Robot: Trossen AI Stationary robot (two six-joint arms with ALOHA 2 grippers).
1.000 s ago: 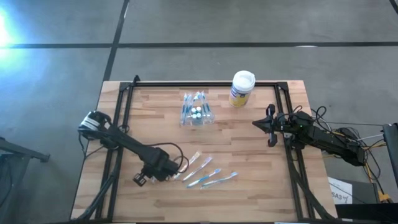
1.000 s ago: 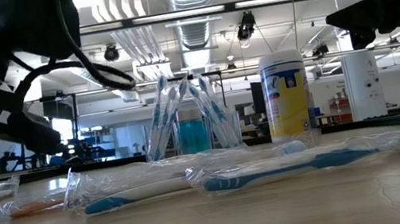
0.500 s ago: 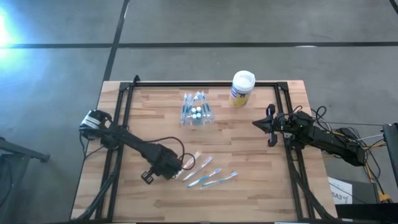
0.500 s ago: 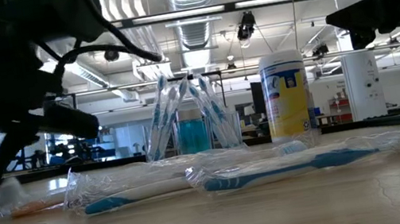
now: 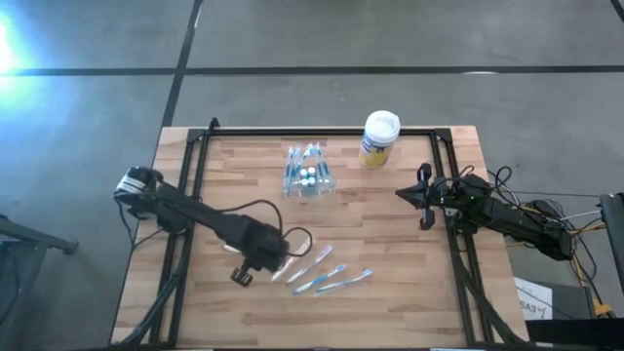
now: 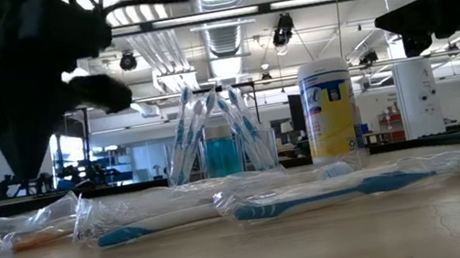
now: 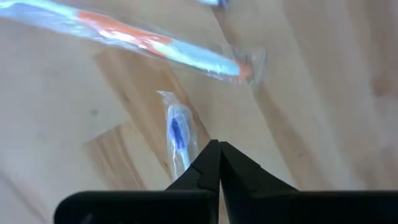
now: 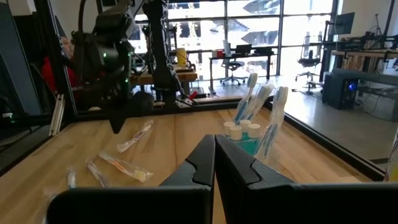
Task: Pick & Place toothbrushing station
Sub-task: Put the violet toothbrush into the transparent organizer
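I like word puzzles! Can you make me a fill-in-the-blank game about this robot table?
1. The canister has a ____ lid.
2. The wrapped toothbrushes lie on the ____.
3. The left gripper hangs above the table, its fingers pressed ____.
4. The holder stands ____ the canister and the loose toothbrushes.

The right gripper waits at the table's right edge.

Missing words: white; table; together; between
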